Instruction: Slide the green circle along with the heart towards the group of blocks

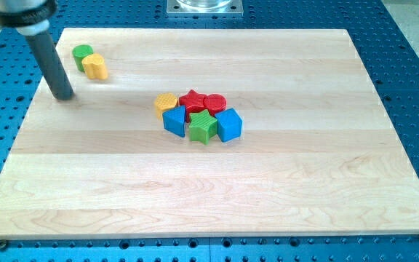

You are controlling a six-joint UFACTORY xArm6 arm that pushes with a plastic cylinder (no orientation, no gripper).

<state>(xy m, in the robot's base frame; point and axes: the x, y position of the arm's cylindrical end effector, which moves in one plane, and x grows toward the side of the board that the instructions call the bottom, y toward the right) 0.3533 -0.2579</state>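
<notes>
The green circle sits near the board's top left corner, touching the yellow heart just below and right of it. My tip rests on the board below and to the left of the pair, a short gap from the heart. The group of blocks lies near the board's middle: a yellow hexagon, a red star, a red circle, a blue block, a green star and a blue cube, all packed together.
The wooden board lies on a blue perforated table. A metal mount shows at the view's top edge. The rod's upper body rises at the top left corner.
</notes>
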